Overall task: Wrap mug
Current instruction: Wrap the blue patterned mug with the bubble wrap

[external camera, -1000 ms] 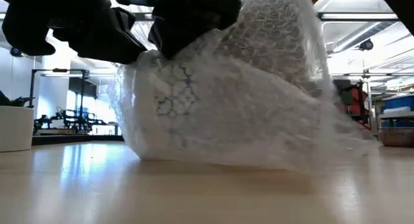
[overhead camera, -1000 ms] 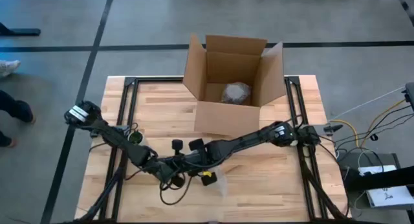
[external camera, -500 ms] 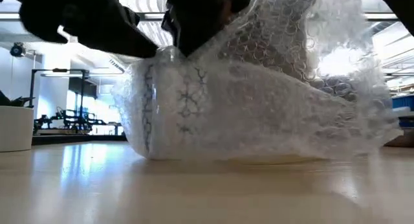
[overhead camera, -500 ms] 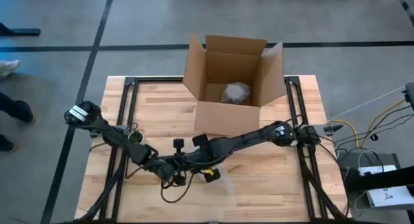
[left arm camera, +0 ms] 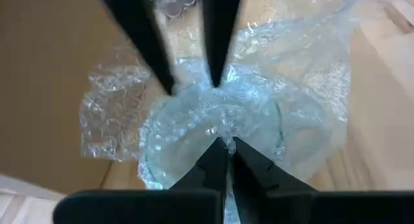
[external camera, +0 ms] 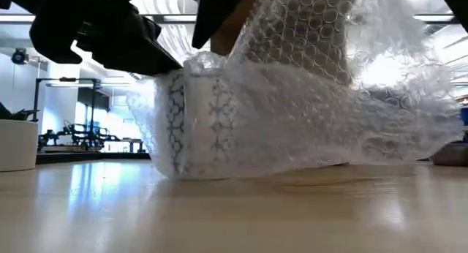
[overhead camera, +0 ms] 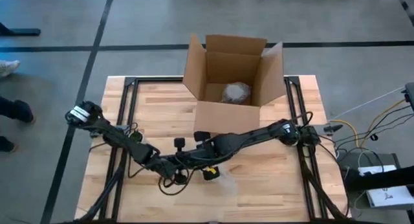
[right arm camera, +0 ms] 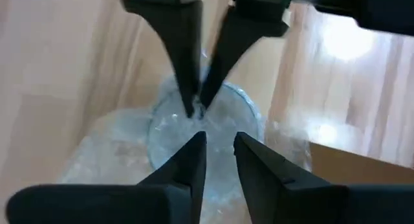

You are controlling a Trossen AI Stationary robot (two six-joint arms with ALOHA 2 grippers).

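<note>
Mug (external camera: 197,121), patterned, stands upright at lower centre of the table (overhead camera: 272,179), inside bubble wrap (external camera: 314,114). Left gripper (left arm camera: 223,146) is clamped on the wrap at the mug's mouth; right gripper (right arm camera: 217,143), fingers slightly apart, sits directly opposite. Handle is hidden by wrap. Compared with a second ago, the wrap's right-hand tail has become bulkier and the mug's pattern shows more clearly.

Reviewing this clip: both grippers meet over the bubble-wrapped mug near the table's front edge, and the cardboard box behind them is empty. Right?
Not quite: the cardboard box is not empty. The high view shows a bubble-wrapped bundle lying inside it. The rest stands: the left gripper and right gripper meet over the bubble-wrapped mug near the table's front edge.
</note>
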